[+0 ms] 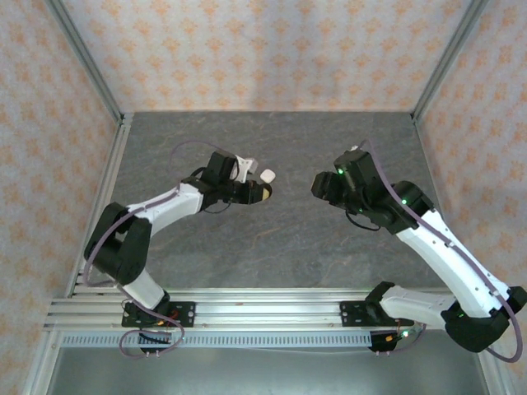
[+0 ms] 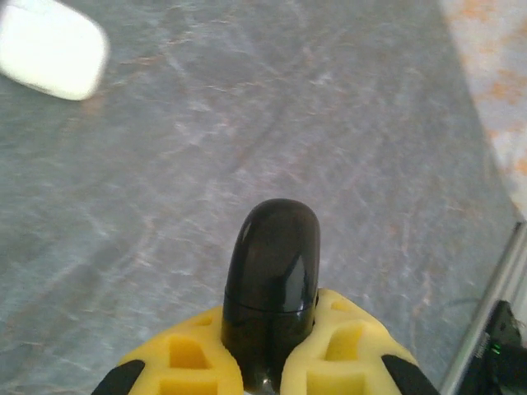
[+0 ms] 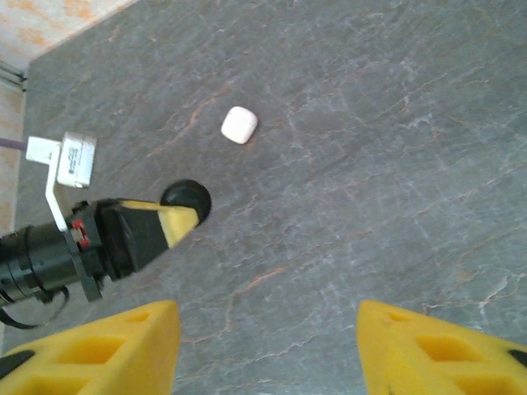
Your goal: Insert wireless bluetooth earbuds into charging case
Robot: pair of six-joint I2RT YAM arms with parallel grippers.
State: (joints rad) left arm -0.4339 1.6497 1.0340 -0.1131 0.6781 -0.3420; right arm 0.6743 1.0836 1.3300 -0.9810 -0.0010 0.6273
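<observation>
The left arm is stretching low over the desk (image 1: 288, 247), the left gripper (image 1: 259, 194) clamping a black charging case (image 2: 273, 263) by one end; a white charging case (image 1: 267, 175) is lying just beyond it. The right arm is angling inward, the right gripper (image 3: 268, 321) hanging wide apart over bare desk

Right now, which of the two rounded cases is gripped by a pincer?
The glossy black rounded case, clamped in the left pincer; the white rounded case lies free on the grey table.
</observation>
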